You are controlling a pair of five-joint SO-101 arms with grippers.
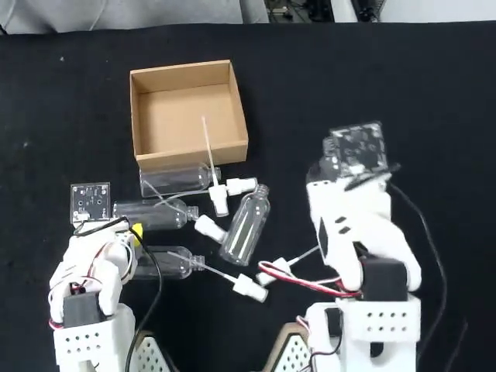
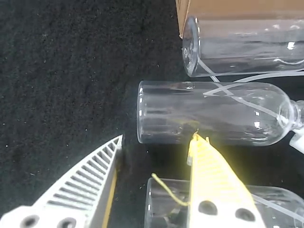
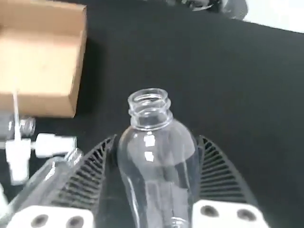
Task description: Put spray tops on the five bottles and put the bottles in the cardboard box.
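Starting at the right gripper [image 3: 156,138], an uncapped bottle [image 3: 154,156] of clear plastic is seen pinched between the two ribbed fingers, its open neck pointing away from the wrist, above the black table [image 3: 228,71]. The left gripper [image 2: 156,138] is held spread, with the yellow fingertip [image 2: 197,142] over the side of the middle bottle [image 2: 213,111]; whether it touches cannot be told. A nearer bottle [image 2: 270,209] lies under that gripper, and a farther bottle [image 2: 247,47] lies just beside the front wall of the cardboard box [image 1: 182,71]. These three are laid side by side. Between the arms a tilted bottle [image 1: 246,225] is lying on the table with its neck toward the box. Loose spray tops are scattered around it: one [image 1: 249,288] near the right arm's base, another [image 1: 219,198] by the farther bottle's neck, its dip tube reaching over the box's front wall.
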